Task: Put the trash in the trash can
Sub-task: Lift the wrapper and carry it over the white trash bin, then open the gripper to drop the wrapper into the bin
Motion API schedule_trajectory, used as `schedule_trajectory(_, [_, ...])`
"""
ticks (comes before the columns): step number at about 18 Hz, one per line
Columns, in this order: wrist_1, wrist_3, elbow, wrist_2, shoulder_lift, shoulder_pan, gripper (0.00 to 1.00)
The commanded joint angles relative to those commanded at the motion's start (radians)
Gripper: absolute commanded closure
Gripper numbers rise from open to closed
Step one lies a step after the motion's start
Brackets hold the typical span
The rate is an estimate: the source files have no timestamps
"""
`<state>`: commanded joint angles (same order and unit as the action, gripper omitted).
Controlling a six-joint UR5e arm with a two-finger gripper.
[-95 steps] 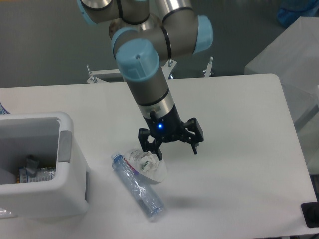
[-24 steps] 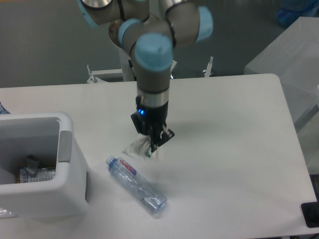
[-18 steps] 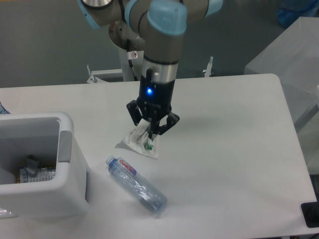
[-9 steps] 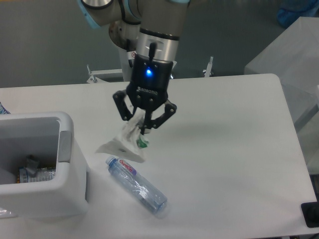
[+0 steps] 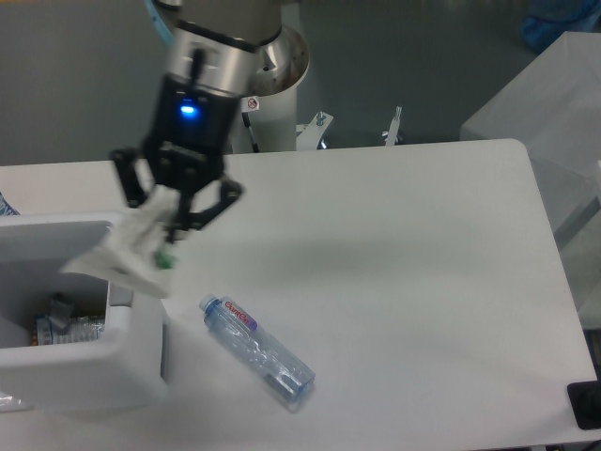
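my gripper: up in the air over the right rim of the trash can, wrist with a blue light above it, motion-blurred
my fingers: dark, angled inward and pinching the top of the plastic wad
plastic wad: white wrinkly plastic with a green spot on its right side, hanging from my fingers, off the counter, its lower part in front of the can's right wall and opening; blurred, so finer print is unreadable
water bottle: clear, slim, lying on its side on the counter, blue cap toward the upper left near the can, base toward the lower right; red-lettered label close to the cap end; apart from my gripper and not touching the can
trash can: white boxy bin with rounded corners and thick rim at the left edge of the counter, grey strip on its right rim, open top
inside the can: some clear plastic and a small dark piece at the bottom, details too small to tell
counter: white, rounded far-right corner, carries the bottle and the can
arm base: white post behind the counter's far edge, small red-and-white sticker on it
far right: a pale grey slanted surface beyond the counter
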<state>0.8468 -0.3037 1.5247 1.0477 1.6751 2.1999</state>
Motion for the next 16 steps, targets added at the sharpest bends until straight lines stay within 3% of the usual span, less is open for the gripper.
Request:
schedule_trajectory(7, [0.0,0.041,0.008,0.0,0.021,-0.098,0.65])
schedule_trajectory(10, [0.0,0.043,0.009,0.0,0.023,-0.103,0.62])
schedule_trajectory(12, [0.0,0.04,0.002,0.0,0.026,-0.101,0.47])
schedule_trajectory(14, [-0.002,0.037,0.002,0.003,0.031,-0.091,0.22])
schedule_trajectory(16, [0.0,0.044,0.009,0.006,0.031,-0.036,0.06])
